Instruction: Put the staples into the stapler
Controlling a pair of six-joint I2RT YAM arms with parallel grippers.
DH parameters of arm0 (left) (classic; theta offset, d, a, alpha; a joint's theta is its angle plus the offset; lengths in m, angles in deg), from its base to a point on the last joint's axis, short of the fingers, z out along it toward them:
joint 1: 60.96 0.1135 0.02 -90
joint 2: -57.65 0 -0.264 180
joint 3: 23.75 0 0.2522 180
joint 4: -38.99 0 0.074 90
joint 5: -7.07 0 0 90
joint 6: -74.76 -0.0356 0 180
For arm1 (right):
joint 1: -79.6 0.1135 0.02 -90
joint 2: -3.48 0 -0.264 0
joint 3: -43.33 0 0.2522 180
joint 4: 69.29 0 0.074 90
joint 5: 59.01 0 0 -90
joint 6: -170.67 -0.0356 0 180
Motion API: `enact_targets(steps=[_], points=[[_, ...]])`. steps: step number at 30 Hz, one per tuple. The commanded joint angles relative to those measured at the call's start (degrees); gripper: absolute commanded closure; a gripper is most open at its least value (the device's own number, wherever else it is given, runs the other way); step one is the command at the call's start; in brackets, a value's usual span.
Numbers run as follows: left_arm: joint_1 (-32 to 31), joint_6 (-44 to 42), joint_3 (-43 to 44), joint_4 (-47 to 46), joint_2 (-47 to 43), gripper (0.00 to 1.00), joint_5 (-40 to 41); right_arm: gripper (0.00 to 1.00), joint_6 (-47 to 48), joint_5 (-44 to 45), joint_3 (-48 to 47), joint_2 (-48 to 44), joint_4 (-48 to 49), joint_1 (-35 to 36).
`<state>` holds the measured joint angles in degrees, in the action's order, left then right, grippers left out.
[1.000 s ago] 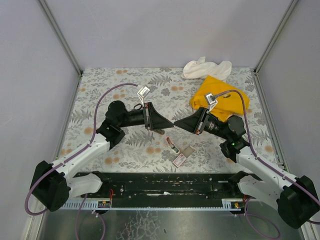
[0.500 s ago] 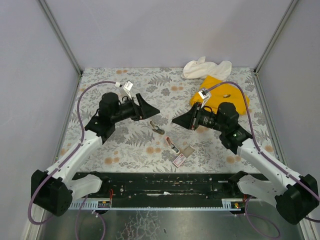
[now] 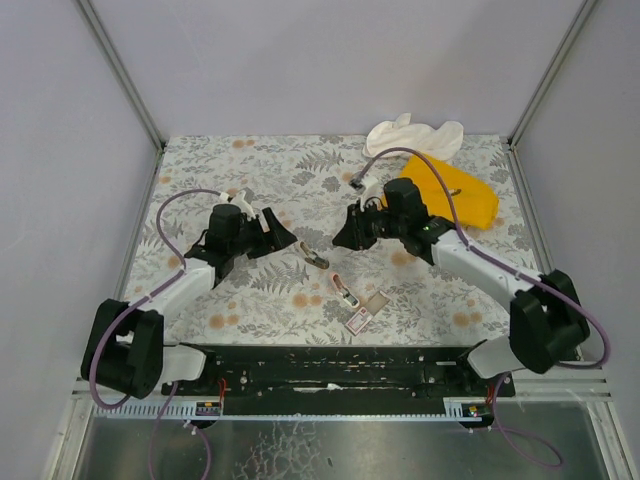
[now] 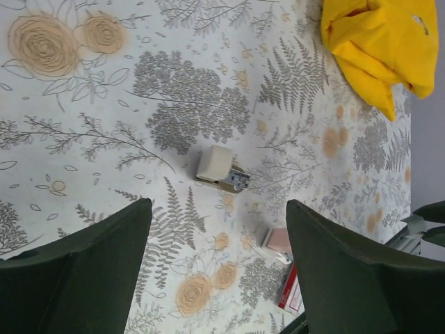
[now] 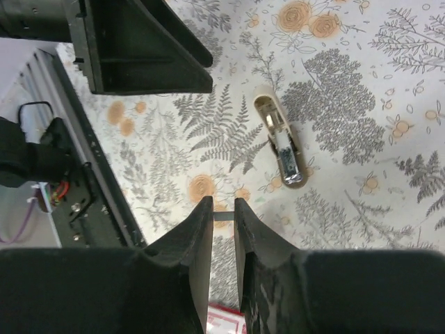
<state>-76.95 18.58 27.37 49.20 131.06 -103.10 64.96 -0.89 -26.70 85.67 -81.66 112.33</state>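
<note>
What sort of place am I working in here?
Probably a lab robot test cell: plain grey wall panels, a fern-print table cover, and a black mounting rail at the near edge.

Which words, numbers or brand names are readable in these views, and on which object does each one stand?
No text can be read in any view.
White label of the staples box: printed, but too small to read.
Small tag on the yellow cloth: too blurred to read.
On the stapler: no marking visible.
</note>
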Motion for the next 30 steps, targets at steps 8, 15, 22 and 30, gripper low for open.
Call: enact_targets(steps=[8,15,22,30], points=[[1.0,0.9,-4.2,-18.0,6.5,0.22,-1.0,0.77,16.1,5.5,-16.5,17.8,-8.6,4.3],[1.0,1.2,-2.4,-15.9,9.0,0.24,0.0,0.77,20.4,8.4,-21.5,24.3,-12.0,6.5],[1.0,0.7,0.3,-10.9,11.0,0.26,1.0,0.77,23.8,11.8,-24.4,28.3,-15.5,8.8],[0.9,0.8,0.9,-10.3,11.7,0.27,0.9,0.77,25.1,13.5,-25.5,30.0,-16.5,9.5]])
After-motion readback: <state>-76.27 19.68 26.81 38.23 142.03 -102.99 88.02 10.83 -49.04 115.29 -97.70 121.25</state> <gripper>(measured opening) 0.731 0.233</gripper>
